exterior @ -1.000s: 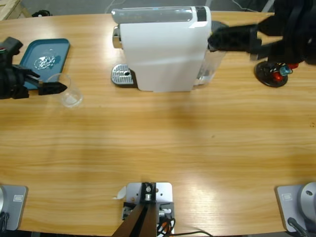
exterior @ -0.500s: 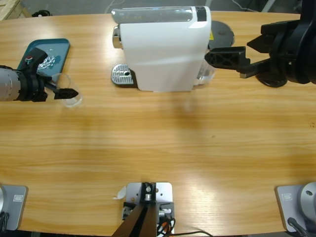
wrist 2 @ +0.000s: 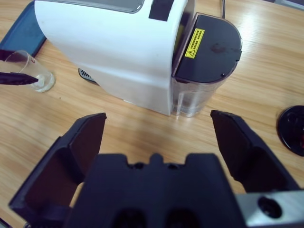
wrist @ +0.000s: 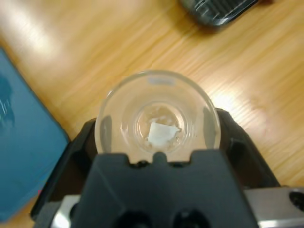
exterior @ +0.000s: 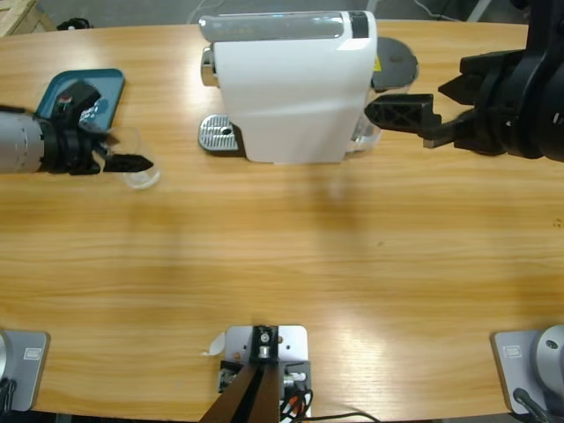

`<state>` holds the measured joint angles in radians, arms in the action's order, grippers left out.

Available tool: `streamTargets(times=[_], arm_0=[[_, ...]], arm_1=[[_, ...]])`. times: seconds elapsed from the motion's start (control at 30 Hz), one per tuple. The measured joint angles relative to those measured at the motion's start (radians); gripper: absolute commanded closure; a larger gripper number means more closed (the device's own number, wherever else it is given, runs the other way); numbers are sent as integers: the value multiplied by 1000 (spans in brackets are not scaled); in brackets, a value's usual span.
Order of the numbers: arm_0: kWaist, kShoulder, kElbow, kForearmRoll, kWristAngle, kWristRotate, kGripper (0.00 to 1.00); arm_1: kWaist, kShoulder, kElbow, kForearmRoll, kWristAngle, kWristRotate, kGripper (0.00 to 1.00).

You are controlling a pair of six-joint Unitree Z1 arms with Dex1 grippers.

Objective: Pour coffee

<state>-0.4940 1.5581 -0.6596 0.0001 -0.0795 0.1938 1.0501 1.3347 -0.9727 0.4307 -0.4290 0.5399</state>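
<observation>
While the left gripper [exterior: 132,163] is reached in from the left table edge, a clear glass cup [exterior: 134,159] is seen between its two black jaws. In the left wrist view the cup [wrist: 157,116] is looked into from above, with a jaw on either side of its wall; the jaws are closed around it. A small pale patch is seen at the cup bottom; whether it is coffee cannot be told. The cup is held just right of a teal tray [exterior: 62,92] and left of the drip grate [exterior: 218,134] of the white coffee machine [exterior: 286,84].

The right gripper [exterior: 401,113] is held beside the machine's right end, near the clear water tank [wrist 2: 204,71] with its dark lid and yellow label. In the right wrist view its jaws are spread wide and nothing is held between them. A black round stand [wrist 2: 292,129] is seen at the right edge of that view. All items rest on the wooden table [exterior: 291,256].
</observation>
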Motion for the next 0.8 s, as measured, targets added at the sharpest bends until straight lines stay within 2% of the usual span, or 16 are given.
streamTargets(times=[0.03,0.17,0.33,0.63,0.8], arm_0=[[3,0,-25,8,-32,42,745],[55,17,-142,76,-174,235,745],[97,91,-258,145,-272,402,745],[57,235,-364,153,-299,463,748],[48,283,-426,153,-299,464,750]], arm_1=[[0,0,2,-1,0,1,0],[0,0,7,-4,0,4,0],[0,-10,7,4,12,-21,0],[0,-201,6,106,98,-144,0],[0,-212,6,112,134,-157,0]])
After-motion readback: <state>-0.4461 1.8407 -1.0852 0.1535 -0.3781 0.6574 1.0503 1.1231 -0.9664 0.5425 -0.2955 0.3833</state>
